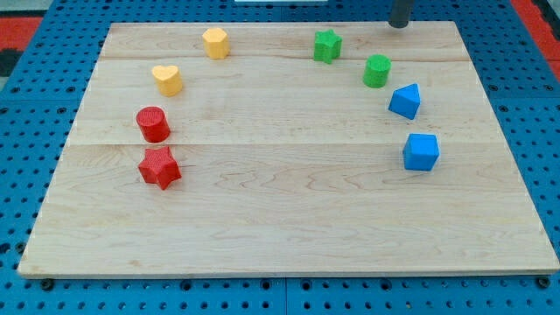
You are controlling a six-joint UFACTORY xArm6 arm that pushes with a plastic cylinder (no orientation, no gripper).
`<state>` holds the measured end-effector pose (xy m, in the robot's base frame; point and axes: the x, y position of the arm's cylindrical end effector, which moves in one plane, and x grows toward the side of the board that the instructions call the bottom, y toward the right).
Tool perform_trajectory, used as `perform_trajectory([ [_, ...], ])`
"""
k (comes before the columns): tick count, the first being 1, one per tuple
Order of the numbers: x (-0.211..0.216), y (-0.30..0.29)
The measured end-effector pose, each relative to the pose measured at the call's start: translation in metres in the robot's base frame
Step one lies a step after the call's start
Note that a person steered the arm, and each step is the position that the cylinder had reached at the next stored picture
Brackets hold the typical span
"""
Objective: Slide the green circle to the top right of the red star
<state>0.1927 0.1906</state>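
Only a small bit of the robot shows, far back and to the right. It is the bottom of a round rod, and my tip (399, 25) is its very end. The rod is dark grey, almost black. It looks smooth and plain, with a flat, rounded end. The rest of it is cut off.

A lab test bench, not a home or a shop.

I see a blue perforated base (26, 105) with regular rows of mounting holes, and on it a pale wooden desk (289, 219) made of joined planks. Small plastic blocks in plain colours lie on it, like the red star (159, 167) and the green circle (377, 70), typical for robot experiments.
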Motion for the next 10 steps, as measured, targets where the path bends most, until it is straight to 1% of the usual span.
perform_trajectory([
  [1,0.000,0.000],
  [2,0.022,0.000],
  [3,0.059,0.002],
  [4,0.078,-0.005],
  [6,0.125,-0.093],
  [7,0.146,-0.092],
  [8,0.163,-0.078],
  [9,0.184,-0.096],
  [10,0.208,-0.138],
])
